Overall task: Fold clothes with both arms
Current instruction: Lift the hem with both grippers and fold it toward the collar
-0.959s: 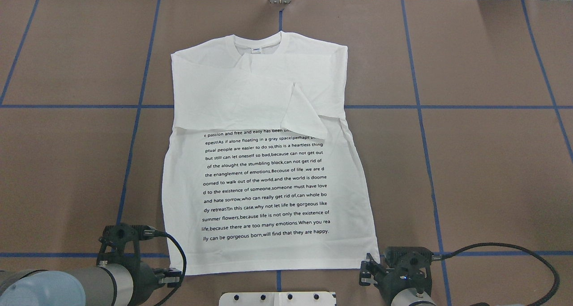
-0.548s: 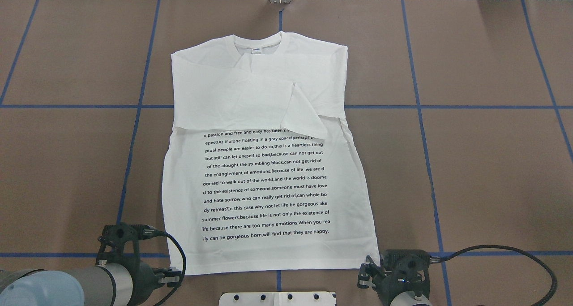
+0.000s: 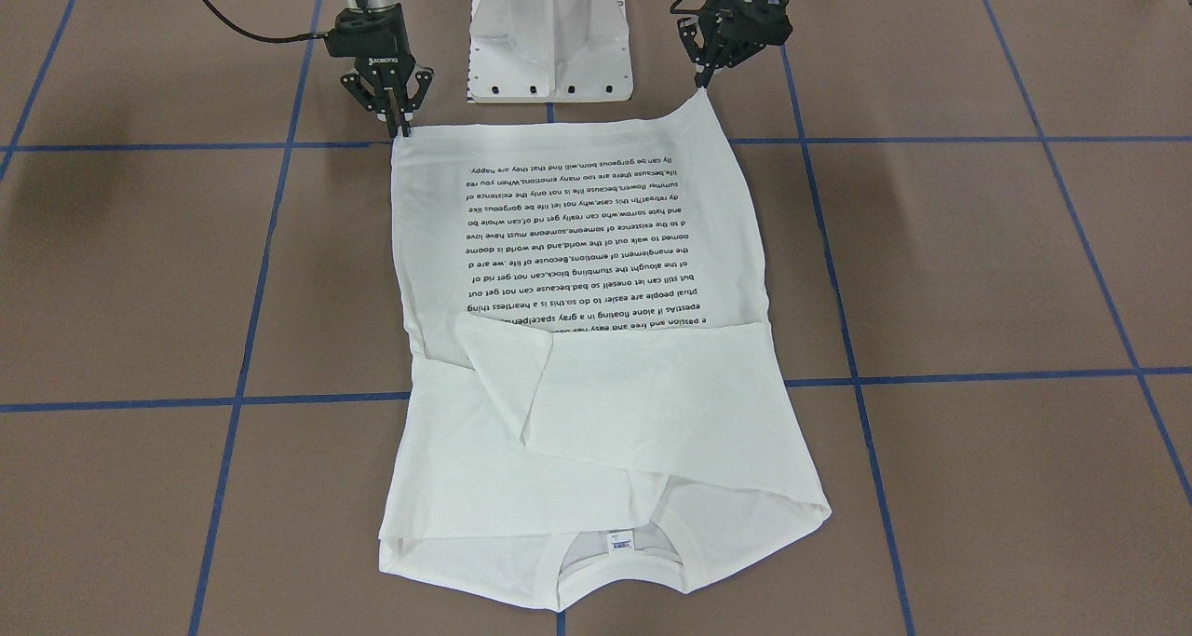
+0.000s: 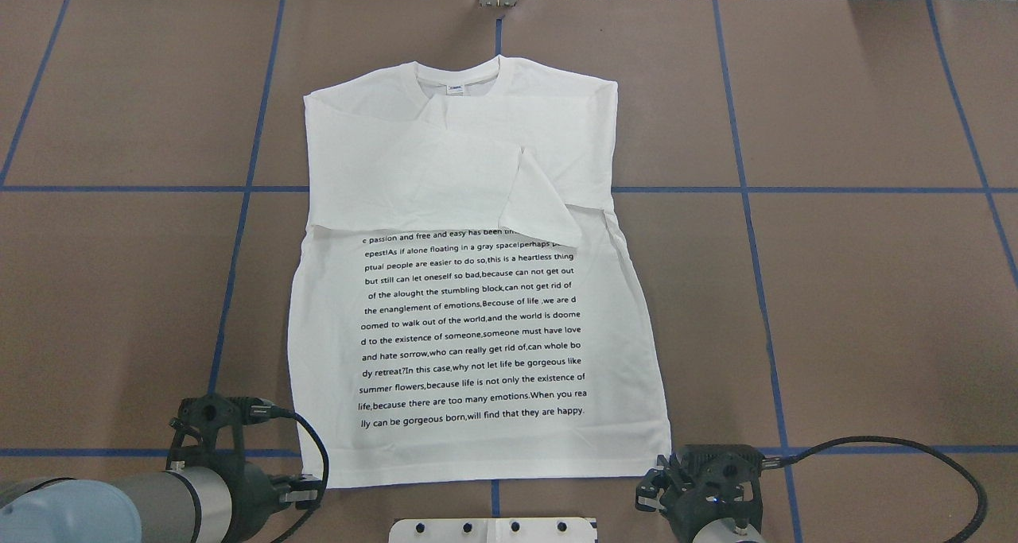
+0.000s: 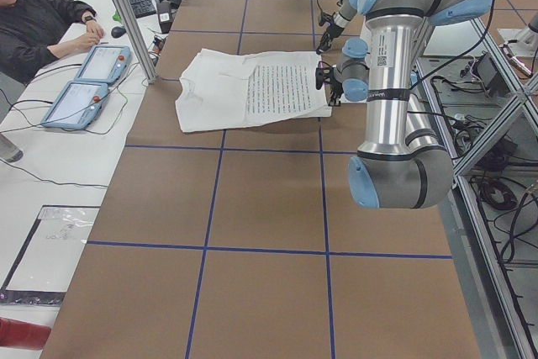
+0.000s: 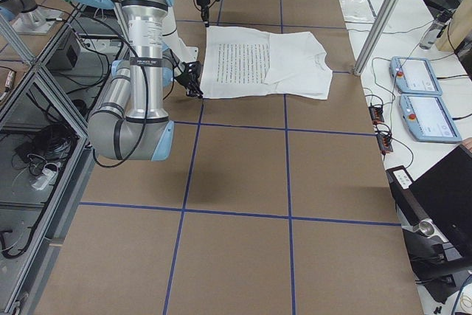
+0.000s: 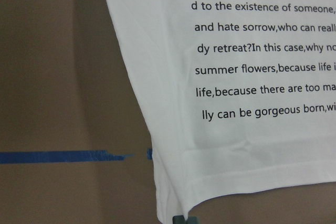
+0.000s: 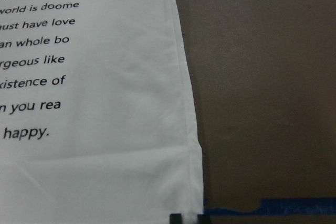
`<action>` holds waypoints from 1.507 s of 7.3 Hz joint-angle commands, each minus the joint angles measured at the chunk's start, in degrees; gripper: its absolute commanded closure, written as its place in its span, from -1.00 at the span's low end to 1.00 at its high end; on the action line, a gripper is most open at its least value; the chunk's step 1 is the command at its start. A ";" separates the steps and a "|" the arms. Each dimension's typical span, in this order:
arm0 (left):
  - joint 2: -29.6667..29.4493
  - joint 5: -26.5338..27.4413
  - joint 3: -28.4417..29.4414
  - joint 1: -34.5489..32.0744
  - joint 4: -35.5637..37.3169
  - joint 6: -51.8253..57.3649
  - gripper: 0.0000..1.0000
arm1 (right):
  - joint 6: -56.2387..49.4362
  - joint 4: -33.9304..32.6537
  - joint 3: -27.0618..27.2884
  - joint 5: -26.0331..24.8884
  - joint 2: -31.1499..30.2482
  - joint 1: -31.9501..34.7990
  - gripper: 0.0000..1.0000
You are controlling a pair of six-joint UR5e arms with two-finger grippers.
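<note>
Overhead exterior shows a brown paper-covered tabletop [image 4: 875,288] gridded with blue tape lines [image 4: 795,189]. At its centre a white short-sleeved cotton T-shirt [image 4: 477,288] lies flat with the black text up. Its neckline points away from the robot, its hem lies along the robot's edge, and its sleeves [image 3: 652,403] are folded across the chest. The grey-and-silver jointed left arm [image 5: 395,81] and matching right arm [image 6: 144,71] reach down to the hem's two corners. The black left gripper [image 3: 699,84] is clamped on its corner, which peaks toward it. The black right gripper [image 3: 402,126] is closing on the other corner. A small label [image 3: 619,543] sits inside the neckline.
</note>
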 commanded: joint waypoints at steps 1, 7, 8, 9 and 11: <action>-0.19 0.00 -0.14 0.00 0.05 0.00 1.00 | -0.09 -0.10 0.45 0.00 0.00 0.42 1.00; -4.55 -14.28 -25.68 -6.21 26.00 0.88 1.00 | -1.14 -38.08 34.81 21.46 7.41 13.72 1.00; -11.81 -15.46 -25.11 -9.98 32.50 2.10 1.00 | -5.41 -45.12 34.04 24.49 15.65 18.05 1.00; -19.02 -15.47 -22.40 -14.20 38.75 8.81 1.00 | -10.15 -48.49 30.64 24.52 22.44 21.74 1.00; -23.31 -15.64 -13.97 -26.21 39.60 19.19 1.00 | -18.65 -47.39 23.86 26.79 26.96 30.61 1.00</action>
